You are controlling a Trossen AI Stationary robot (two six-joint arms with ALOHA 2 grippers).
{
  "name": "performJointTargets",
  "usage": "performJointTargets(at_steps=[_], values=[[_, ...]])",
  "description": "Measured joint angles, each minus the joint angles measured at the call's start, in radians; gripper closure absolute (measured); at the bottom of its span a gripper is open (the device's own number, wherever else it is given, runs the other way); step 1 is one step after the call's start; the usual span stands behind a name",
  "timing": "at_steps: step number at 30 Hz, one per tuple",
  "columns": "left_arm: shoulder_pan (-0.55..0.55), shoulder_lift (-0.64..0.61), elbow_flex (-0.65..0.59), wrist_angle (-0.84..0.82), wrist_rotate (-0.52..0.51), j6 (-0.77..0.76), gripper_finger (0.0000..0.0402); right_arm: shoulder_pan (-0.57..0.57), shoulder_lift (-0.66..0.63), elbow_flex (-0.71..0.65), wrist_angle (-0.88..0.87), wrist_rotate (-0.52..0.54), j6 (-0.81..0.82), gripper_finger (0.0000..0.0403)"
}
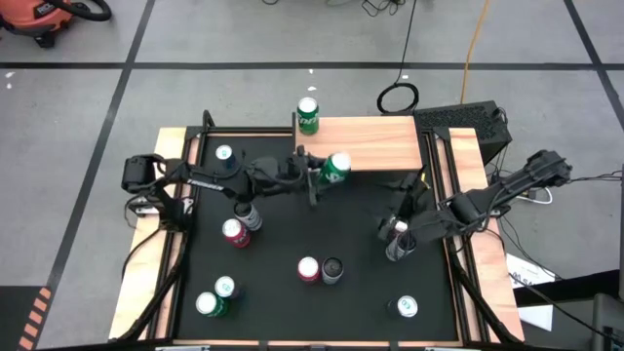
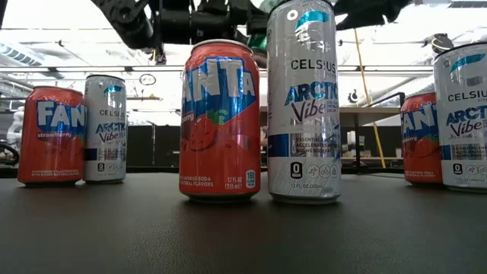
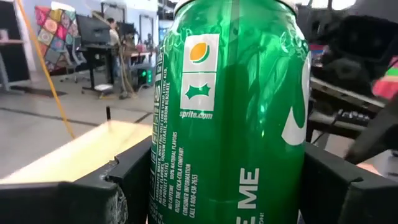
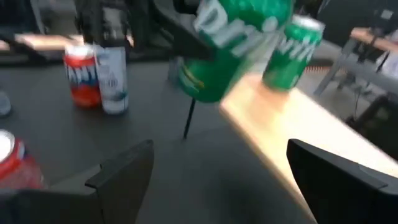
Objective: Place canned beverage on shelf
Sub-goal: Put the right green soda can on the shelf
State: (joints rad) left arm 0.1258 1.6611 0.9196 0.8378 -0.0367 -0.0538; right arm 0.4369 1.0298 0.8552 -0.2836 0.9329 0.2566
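Observation:
My left gripper point(image 1: 317, 175) is shut on a green Sprite can point(image 1: 336, 168), which hangs just off the near left corner of the shelf point(image 1: 366, 144), a light-wood plank on thin black legs. In the right wrist view the held can point(image 4: 217, 53) is above the shelf's edge point(image 4: 280, 124). A second green can point(image 1: 308, 115) stands on its base on the shelf's far left corner. My right gripper point(image 1: 398, 226) hovers open over the mat near the shelf's right end, with nothing between its fingers point(image 4: 124, 171). My left gripper pinches the Sprite can's side wall point(image 3: 186, 155) between its two fingers point(image 3: 118, 186), one on each side of the can's lower half. The fingers come about level from the table's left. The can stands upright in the hold, lifted clear of mat and shelf.
Several cans stand on the black mat point(image 1: 361, 292): a red Fanta point(image 2: 221, 120) and a silver Celsius point(image 2: 303, 103) at the middle, more at the left point(image 1: 234, 232), near left point(image 1: 207, 303) and near right point(image 1: 406, 307). Two cans point(image 1: 395, 246), a red one and a silver one, are beside my right gripper.

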Motion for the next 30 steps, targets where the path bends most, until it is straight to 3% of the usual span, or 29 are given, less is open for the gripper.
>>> performJointTargets(at_steps=[3,7,10,14,17,30], values=[[0.018,0.016,-0.006,0.003,0.025,-0.012,0.0112,-0.013,-0.007,-0.043,0.222,0.037,-0.137,0.0048],[0.009,0.030,-0.007,0.019,0.039,0.012,0.0110,-0.057,-0.008,-0.080,0.515,0.007,-0.326,0.0048],[-0.005,0.030,-0.007,0.029,0.042,0.034,0.0109,-0.129,-0.016,-0.110,0.670,-0.115,-0.390,0.0048],[-0.027,0.031,-0.007,0.021,0.042,0.038,0.0108,-0.243,-0.026,-0.147,0.788,-0.394,-0.316,0.0048],[-0.042,0.031,-0.007,0.025,0.043,0.038,0.0108,-0.291,-0.013,-0.156,0.799,-0.527,-0.267,0.0048],[-0.057,0.032,-0.007,0.041,0.050,0.041,0.0107,-0.313,0.161,-0.156,0.956,-0.536,-0.295,0.0049]])
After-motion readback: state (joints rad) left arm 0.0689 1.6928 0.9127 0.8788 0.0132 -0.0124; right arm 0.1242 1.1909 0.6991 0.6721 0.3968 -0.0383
